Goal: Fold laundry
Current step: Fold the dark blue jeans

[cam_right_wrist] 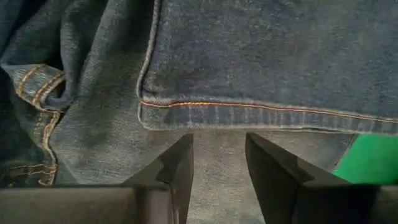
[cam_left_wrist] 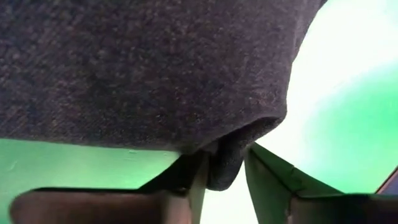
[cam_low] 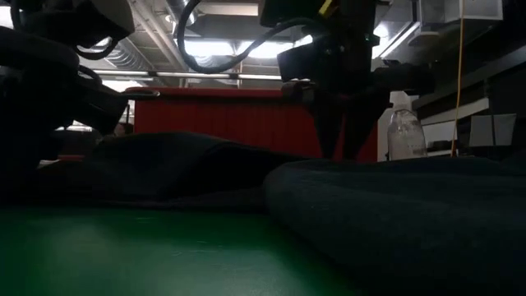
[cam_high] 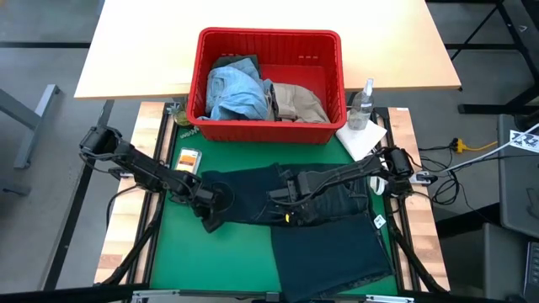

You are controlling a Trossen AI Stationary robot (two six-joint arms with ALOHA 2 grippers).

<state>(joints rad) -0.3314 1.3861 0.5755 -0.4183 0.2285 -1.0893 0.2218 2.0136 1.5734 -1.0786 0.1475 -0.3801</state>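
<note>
**Both arms low over the dark jeans**

While both arms reach inward across the green mat [cam_high: 177,252], the left gripper [cam_high: 212,202] sits at the left edge of the dark navy jeans [cam_high: 328,244]. Its wrist view shows a fold of the dark cloth hanging between the fingers [cam_left_wrist: 186,180], which pinch it. The right gripper [cam_high: 285,202] lies low over the middle of the jeans near the waist, its fingers [cam_right_wrist: 177,168] partly open, hovering just above a stitched hem with nothing clamped. The jeans spread from the mat's centre toward the near right corner. Beyond them, a red basket [cam_high: 269,42] holds light blue denim [cam_high: 236,88] and a beige piece [cam_high: 299,101]
</note>
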